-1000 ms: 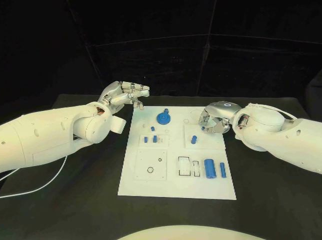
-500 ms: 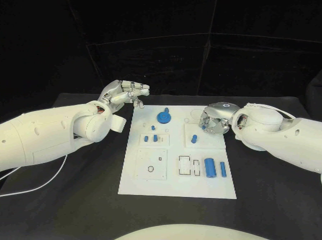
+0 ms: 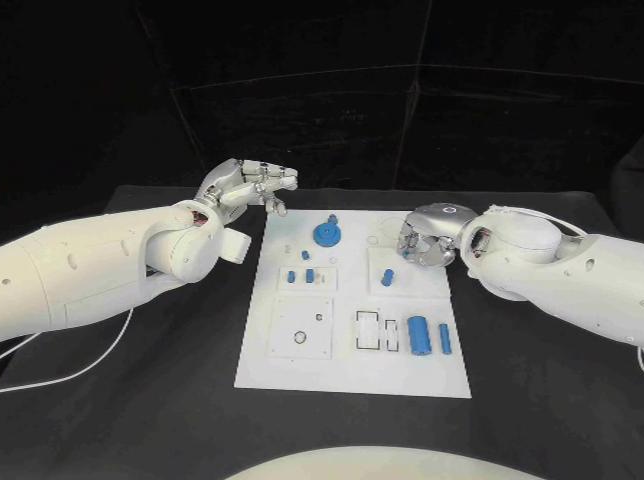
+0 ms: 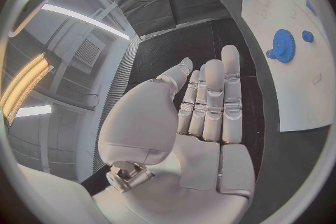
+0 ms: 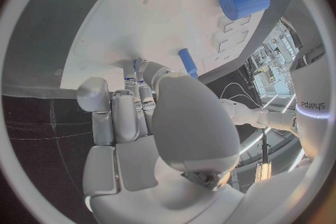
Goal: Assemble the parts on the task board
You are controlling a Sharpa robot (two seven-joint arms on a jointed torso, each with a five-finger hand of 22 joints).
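- Two hands flank the task board (image 3: 354, 345) in the head view. The board lies along the middle of the worktop (image 3: 538, 400), its far short edge near the worktop's far edge. The left hand (image 3: 250, 187) hovers just off the board's far left corner, over bare worktop, fingers loosely spread and holding nothing. The right hand (image 3: 426, 240) sits low at the board's far right edge, fingers curled down; whether they pinch a part I cannot tell. A blue gear (image 3: 327, 236) stands at the far middle, small pegs (image 3: 302, 274) left of centre, a short peg (image 3: 387, 278) right of it, and two blue cylinders (image 3: 429, 335) lie toward the near right.
- My reading: a pick or seating is under way at the far right, with most parts not yet placed. The next move calls for a small, careful finger action close to the board's edge.
- One open palm fills the left wrist view: the left hand (image 4: 203, 117) with fingers straight and side by side, empty, over dark worktop beside the board's (image 4: 294, 84) far short edge, the gear (image 4: 283, 45) just past it. There is free room on that side.
- Close over the board (image 5: 140, 28) in the right wrist view, the right hand (image 5: 140, 123) points its fingertips onto the white surface near the short peg (image 5: 187, 63); the cylinders (image 5: 243, 1) lie well apart. Contact with any part is hidden.
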